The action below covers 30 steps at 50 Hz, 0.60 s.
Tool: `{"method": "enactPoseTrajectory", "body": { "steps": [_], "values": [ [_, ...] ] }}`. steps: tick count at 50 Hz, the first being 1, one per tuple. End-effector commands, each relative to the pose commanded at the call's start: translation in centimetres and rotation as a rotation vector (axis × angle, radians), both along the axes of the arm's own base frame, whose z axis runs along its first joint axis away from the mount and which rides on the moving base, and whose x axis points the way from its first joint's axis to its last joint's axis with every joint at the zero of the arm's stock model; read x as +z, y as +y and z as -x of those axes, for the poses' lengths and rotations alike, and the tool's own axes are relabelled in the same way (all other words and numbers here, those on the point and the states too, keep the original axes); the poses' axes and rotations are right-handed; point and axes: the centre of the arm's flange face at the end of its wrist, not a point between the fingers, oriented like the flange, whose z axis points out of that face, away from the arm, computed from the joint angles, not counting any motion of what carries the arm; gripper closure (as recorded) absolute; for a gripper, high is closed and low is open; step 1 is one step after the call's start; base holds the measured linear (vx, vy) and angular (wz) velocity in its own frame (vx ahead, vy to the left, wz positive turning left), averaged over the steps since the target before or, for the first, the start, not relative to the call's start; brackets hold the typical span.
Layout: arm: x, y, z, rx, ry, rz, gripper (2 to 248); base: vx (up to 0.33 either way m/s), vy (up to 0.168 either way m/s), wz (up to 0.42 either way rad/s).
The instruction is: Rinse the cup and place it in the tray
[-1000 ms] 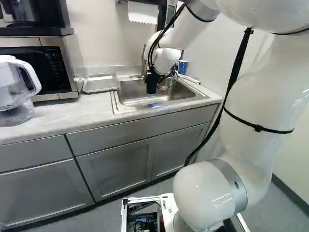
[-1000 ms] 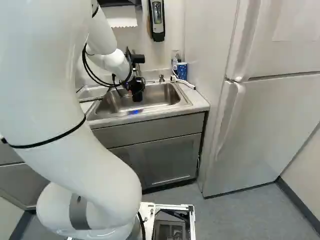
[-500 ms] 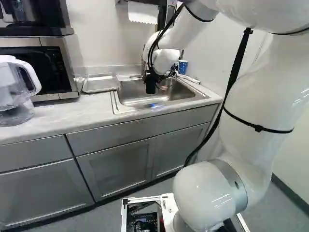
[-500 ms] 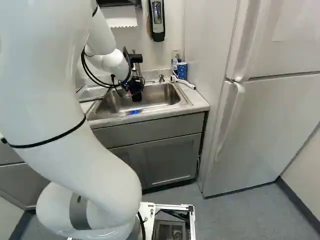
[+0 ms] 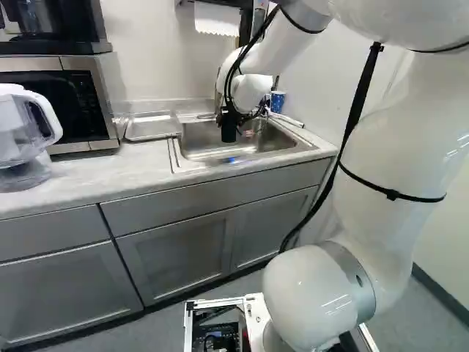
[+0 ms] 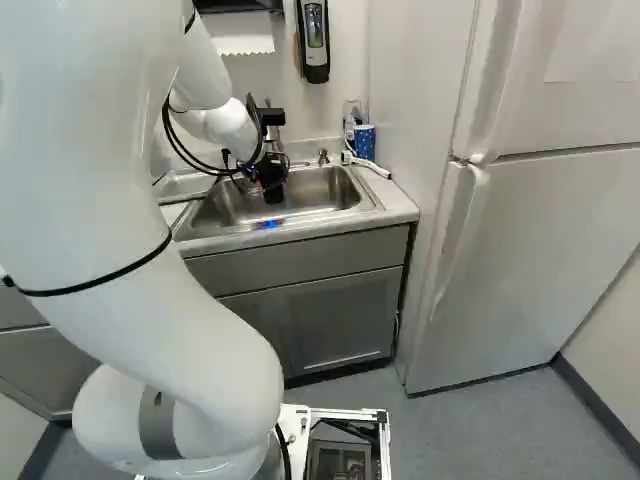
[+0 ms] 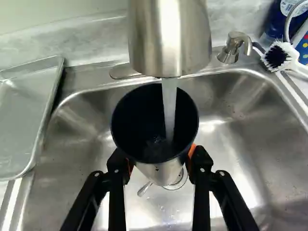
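Note:
In the left base view my gripper (image 5: 232, 117) is over the sink (image 5: 192, 155), its fingers hard to make out. The wrist view has the gripper (image 7: 158, 162) shut on the cup (image 7: 162, 172), an orange pad against each side. Dark inside and metallic outside, the cup has its mouth towards the camera, under the faucet (image 7: 169, 38). A stream of water (image 7: 169, 106) runs into it. The metal tray (image 7: 24, 115) lies on the counter beside the sink.
A soap dispenser (image 7: 234, 47) and a scrub brush (image 7: 279, 57) are at the sink's back edge. A blue cup (image 6: 364, 141) stands near the refrigerator (image 6: 530, 230). The microwave (image 5: 69, 103) and a clear pitcher (image 5: 26, 139) stand beyond the tray.
The arm's wrist end has shifted very slightly leftwards in both base views, the gripper moving with it. The base has stayed put.

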Motion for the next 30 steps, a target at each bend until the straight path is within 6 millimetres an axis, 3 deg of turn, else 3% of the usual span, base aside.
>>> {"method": "enactPoseTrajectory", "body": {
  "steps": [30],
  "values": [
    [0.0,0.0,0.0,0.0,0.0,0.0,127,0.0,0.0,0.0]
  ]
}}
